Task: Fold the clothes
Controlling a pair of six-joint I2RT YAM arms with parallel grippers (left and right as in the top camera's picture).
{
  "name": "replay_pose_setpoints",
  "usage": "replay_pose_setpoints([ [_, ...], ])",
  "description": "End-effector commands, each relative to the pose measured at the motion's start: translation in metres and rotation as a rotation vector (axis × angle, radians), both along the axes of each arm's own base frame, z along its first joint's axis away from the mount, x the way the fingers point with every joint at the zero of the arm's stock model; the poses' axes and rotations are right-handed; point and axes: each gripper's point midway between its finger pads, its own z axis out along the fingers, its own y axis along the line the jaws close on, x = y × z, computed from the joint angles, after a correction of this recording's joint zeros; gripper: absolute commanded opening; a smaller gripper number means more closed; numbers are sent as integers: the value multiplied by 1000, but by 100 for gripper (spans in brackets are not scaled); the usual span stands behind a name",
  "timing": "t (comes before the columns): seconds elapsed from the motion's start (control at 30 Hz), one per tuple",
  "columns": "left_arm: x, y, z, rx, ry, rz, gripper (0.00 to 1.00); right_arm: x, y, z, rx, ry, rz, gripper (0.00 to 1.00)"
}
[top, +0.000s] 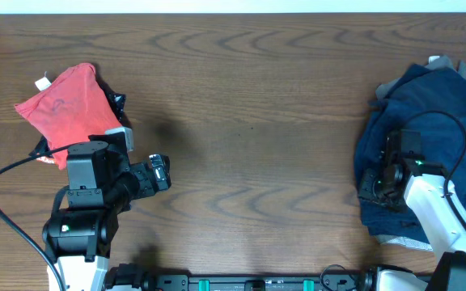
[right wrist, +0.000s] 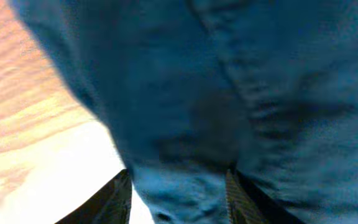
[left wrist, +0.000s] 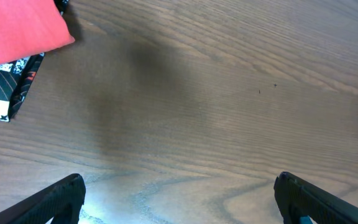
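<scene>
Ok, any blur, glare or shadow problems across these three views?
Overhead: sharp, fairly even light. Left wrist: sharp, soft shadow on the table, pale glare at bottom. Right wrist: navy cloth blurred, too close to focus; wood beside it washed out.

On my screens, the overhead camera looks straight down from far and takes in most of the table (top: 249,97). The left wrist camera looks obliquely down at near wood; it shares the red garment (top: 63,101) with overhead. The right wrist camera is very near the navy cloth (top: 427,113), blurred.
</scene>
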Motion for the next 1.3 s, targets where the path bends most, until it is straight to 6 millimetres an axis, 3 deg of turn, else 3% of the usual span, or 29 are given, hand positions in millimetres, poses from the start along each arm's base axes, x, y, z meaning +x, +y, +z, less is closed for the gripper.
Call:
replay_pose_setpoints([
  [0.0, 2, 0, 7, -10, -15, 7, 98, 0, 6, -3, 22, -2, 26, 48],
  [0.1, 2, 0, 7, -10, -15, 7, 98, -2, -5, -6, -37, 0, -25, 48],
  [0.4, 2, 0, 7, -10, -15, 7, 98, -12, -2, -24, -25, -2, -37, 45],
  [0.43, 2, 0, 7, -10, -15, 7, 98, -12, -2, -24, -25, 0, -37, 39],
  [0.5, 2, 0, 7, -10, -15, 7, 98, -12, -2, -24, -24, -1, -37, 9],
  [0.53, 2, 0, 7, -10, -15, 7, 98, -12, -2, -23, -24, -3, -37, 1],
  [0.6, 2, 0, 7, -10, -15, 7, 98, -8, -2, -19, -19, -16, -43, 1],
  [0.77, 2, 0, 7, -10, -15, 7, 98, 17, -8, 19, -28, -94, -71, 1],
  [0.93, 2, 0, 7, -10, -15, 7, 98, 49, -16, 89, -52, -210, -49, 1],
  [1.07, 2, 0, 7, -10, -15, 7, 98, 61, -18, 133, -65, -266, -21, 1],
  [1.27, 3, 0, 7, -10, -17, 7, 98, 71, -12, 164, -63, -319, 95, 1],
])
